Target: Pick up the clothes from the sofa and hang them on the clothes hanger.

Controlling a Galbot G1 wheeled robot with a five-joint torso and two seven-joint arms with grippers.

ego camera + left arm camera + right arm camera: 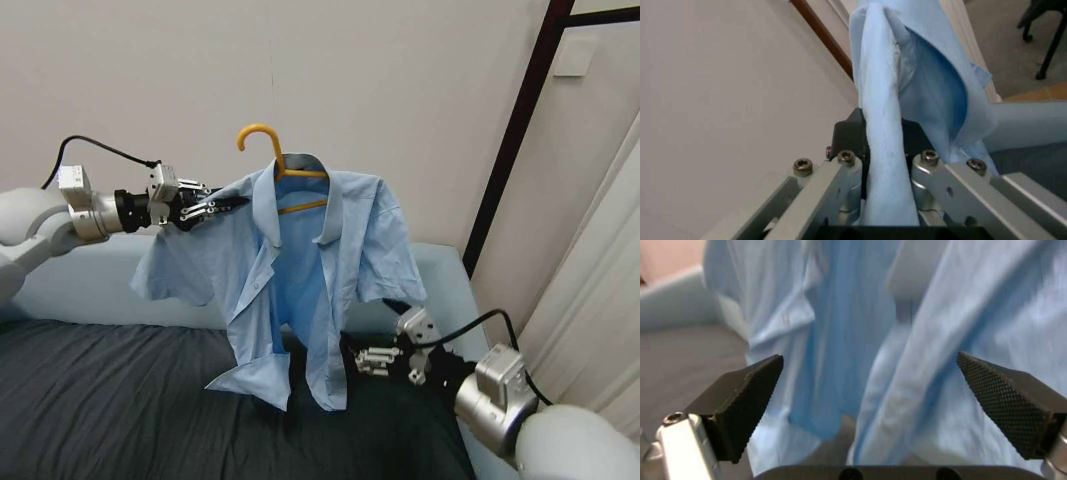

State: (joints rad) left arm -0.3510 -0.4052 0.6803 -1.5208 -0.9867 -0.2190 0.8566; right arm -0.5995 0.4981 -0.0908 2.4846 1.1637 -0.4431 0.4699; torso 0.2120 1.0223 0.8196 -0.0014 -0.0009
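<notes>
**A:** Location of the shirt (300, 290)?

**B:** Draped over the yellow hanger (300, 173) and raised above the sofa (100, 400). Front panels open, hem down near the dark seat. Long axis vertical, collar uppermost.

**A:** State of the left pincer (240, 204)?

**B:** Clamped on a fold of the shirt's shoulder, at collar height. Cloth pinched flat between the 2 pads (847, 135) in the left wrist view. Apparently bearing shirt and hanger together.

**A:** And the right pincer (368, 360)?

**B:** Low, just beside the hem, spread wide and holding nothing. In the right wrist view, 2 fingers (747, 400) aimed straight at the hanging front panels.

**A:** Relation governing the coming move?

**B:** Probably this: shirt ahead of and above the right pincer, with vertical folds facing its opening. Right arm nearer the hem, left arm already at the shoulder.

**A:** Hidden or hard to make out?

**B:** Far shoulder of the hanger, covered by cloth. Hook free against the wall, no rail visible under it. Dark upright post (510, 170) at the right: part of a rack or not, impossible to tell. Contact between hem and seat likewise uncertain.
</notes>
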